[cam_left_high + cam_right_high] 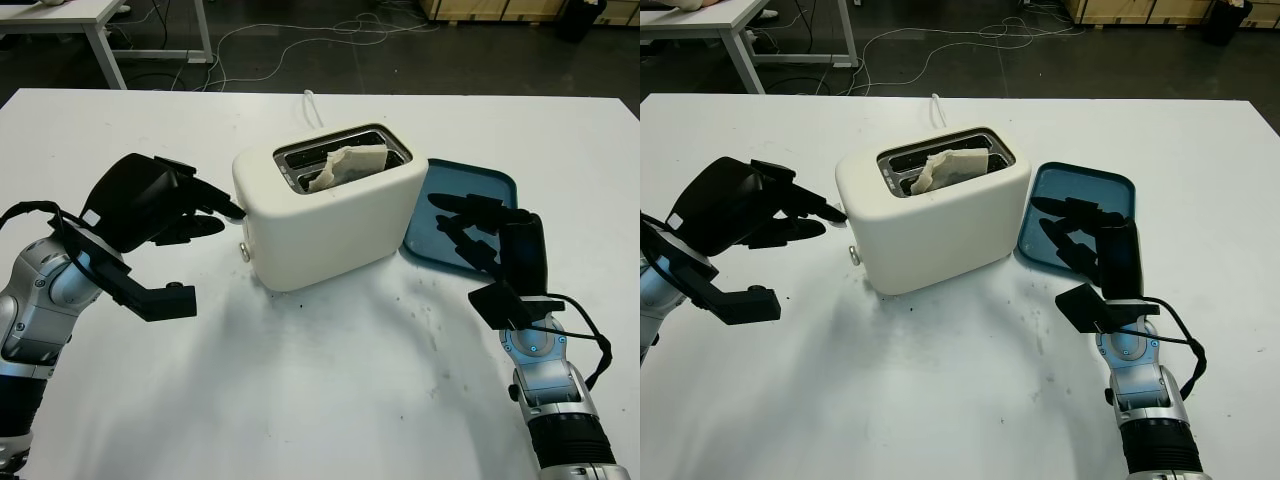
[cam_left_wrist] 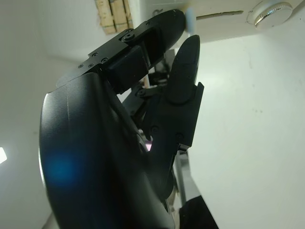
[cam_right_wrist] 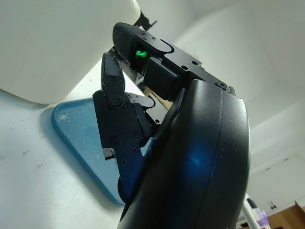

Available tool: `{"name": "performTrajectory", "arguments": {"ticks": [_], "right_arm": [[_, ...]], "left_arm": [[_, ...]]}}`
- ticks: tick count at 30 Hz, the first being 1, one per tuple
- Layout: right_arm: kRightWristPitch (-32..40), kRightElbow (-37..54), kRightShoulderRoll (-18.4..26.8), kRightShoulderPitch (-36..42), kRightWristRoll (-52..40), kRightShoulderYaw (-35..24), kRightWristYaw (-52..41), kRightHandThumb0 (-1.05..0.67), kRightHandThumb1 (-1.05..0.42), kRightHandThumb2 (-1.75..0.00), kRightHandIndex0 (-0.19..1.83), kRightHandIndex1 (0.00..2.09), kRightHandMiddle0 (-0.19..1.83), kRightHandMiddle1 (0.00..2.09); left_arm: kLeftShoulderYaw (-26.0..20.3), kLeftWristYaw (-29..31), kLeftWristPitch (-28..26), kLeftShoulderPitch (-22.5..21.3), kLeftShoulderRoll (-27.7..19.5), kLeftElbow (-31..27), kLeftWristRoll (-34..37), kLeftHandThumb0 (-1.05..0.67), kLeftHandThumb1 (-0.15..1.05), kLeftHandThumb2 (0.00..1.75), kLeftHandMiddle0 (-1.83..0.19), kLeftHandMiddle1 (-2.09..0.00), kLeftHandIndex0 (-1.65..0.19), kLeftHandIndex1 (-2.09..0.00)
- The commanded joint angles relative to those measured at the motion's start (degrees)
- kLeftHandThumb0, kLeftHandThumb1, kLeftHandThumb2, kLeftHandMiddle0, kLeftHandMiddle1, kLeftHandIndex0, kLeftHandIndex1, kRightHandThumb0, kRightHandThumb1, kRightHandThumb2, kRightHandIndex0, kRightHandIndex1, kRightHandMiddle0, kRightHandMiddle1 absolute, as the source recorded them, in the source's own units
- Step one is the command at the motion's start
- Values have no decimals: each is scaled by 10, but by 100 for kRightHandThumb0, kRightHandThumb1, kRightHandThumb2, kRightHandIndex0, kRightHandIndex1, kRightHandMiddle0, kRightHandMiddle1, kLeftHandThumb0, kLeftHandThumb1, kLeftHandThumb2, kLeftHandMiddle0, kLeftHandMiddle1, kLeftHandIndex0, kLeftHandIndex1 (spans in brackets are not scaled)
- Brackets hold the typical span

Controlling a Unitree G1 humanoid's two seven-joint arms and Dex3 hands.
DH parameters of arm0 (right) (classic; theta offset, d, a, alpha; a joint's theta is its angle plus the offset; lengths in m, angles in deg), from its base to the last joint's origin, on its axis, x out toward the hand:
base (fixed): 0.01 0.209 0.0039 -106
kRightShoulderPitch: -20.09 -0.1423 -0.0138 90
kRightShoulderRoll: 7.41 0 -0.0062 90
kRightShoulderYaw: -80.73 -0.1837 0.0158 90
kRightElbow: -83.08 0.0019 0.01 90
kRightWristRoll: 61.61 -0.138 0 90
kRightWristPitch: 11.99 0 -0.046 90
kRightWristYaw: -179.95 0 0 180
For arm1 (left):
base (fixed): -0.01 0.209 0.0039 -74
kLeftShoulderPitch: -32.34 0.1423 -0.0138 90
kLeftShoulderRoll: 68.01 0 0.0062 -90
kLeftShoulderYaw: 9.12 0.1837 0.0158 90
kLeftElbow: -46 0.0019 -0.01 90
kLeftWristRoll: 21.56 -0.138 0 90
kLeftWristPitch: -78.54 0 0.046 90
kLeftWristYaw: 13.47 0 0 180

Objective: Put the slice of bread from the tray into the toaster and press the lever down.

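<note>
A cream toaster (image 1: 330,225) stands mid-table, and a pale slice of bread (image 1: 345,165) sits in its front slot with the top edge sticking out. My left hand (image 1: 215,212) is at the toaster's left end, open, with its fingertips (image 2: 183,33) up against the small lever (image 2: 190,14) above the round knob (image 2: 269,9). Right of the toaster lies the blue tray (image 1: 465,180), with nothing on it. My right hand (image 1: 455,215) hovers open over the tray's near edge, close to the toaster's right end (image 3: 57,43).
The toaster's white cord (image 1: 313,105) runs back toward the table's far edge. Beyond that edge are dark floor with cables and another table's leg (image 1: 105,45). The white tabletop (image 1: 320,380) stretches in front of the toaster.
</note>
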Motion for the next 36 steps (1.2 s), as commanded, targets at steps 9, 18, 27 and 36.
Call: {"name": "performTrajectory", "arguments": {"ticks": [9,18,27,36], "right_arm": [[3,4,-4,5,-9,1,-9,-23,-92,-19,87,92,109,0],[4,7,-5,6,-13,-1,-15,-24,-92,-19,86,92,109,0],[11,11,-6,8,-16,-2,-19,-24,-92,-20,86,90,108,0],[9,11,-5,8,-13,-2,-18,-23,-92,-19,87,91,108,0]], "left_arm": [[8,-15,5,-9,7,44,-4,-29,92,15,-85,-119,-113,-2],[8,-14,13,-7,10,35,-3,-32,92,17,-86,-119,-114,-2],[7,-15,14,1,15,18,-2,-31,92,13,-86,-124,-115,-2],[12,-8,5,6,18,17,-1,-30,92,13,-87,-119,-115,-2]]}}
